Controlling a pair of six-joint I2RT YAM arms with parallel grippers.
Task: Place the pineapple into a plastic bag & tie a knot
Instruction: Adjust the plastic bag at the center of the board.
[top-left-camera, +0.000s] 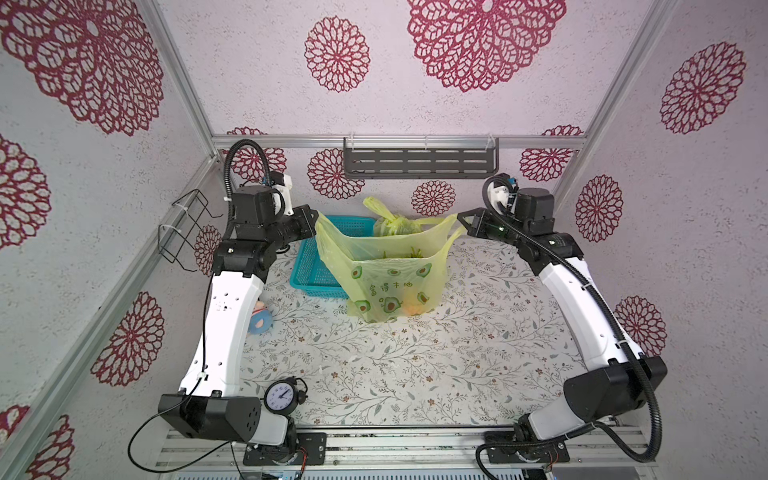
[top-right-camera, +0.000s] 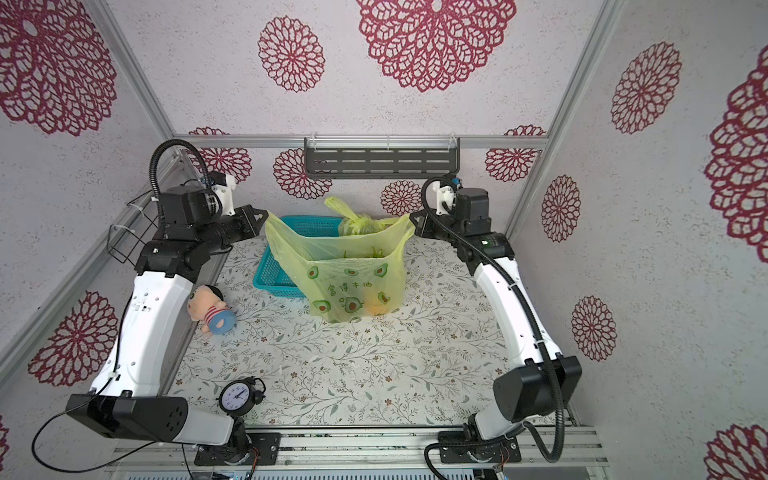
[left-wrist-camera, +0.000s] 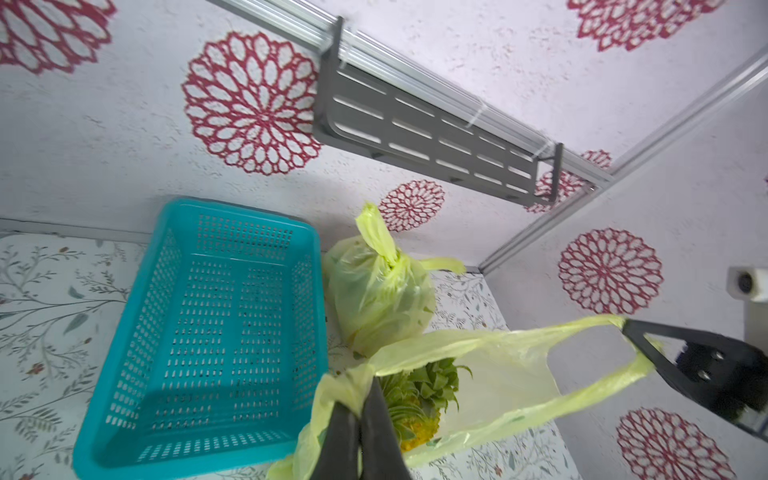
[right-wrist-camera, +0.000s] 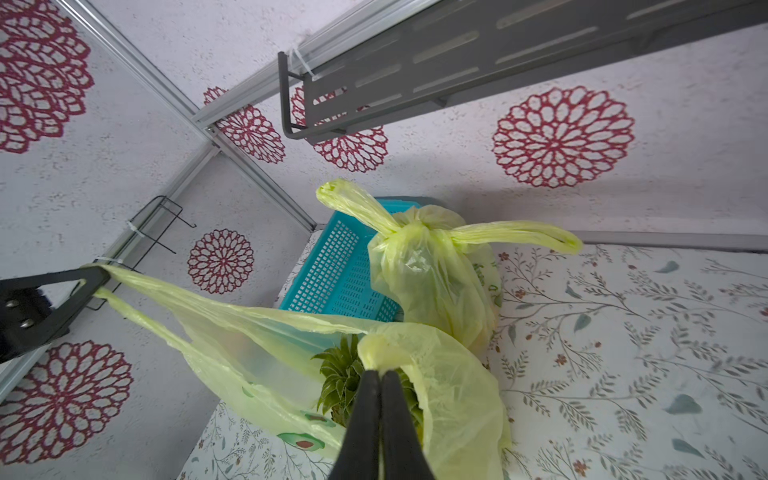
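Left wrist view shows the left tool (left-wrist-camera: 359, 399) pinched on one handle of the yellow-green bag (left-wrist-camera: 511, 374); its jaws stand narrow, with only thin film between them; across the bag's mouth the right tool (left-wrist-camera: 633, 330) grips the other handle, its jaws narrow too. Right wrist view shows the right tool's two dark fingers (right-wrist-camera: 365, 415) pressed together on a bunched handle.

The pineapple (left-wrist-camera: 419, 399) sits inside the bag with its leaves up; its green crown shows through the open mouth, and its yellow body lies lower, partly hidden by the film. In both top views the bag is stretched wide between the two tools; its handles are lifted and its bottom rests on the bench (top-left-camera: 415, 365); the printed front faces the camera.

A teal basket (left-wrist-camera: 124, 332) lies just beside the bag, on the left arm's side. A second bag, the knotted bag (left-wrist-camera: 378, 299), stands behind, near the back wall and next to the basket. A doll (top-right-camera: 212, 309) lies by the left arm; a clock (top-left-camera: 282, 395) stands near the front edge of the bench.
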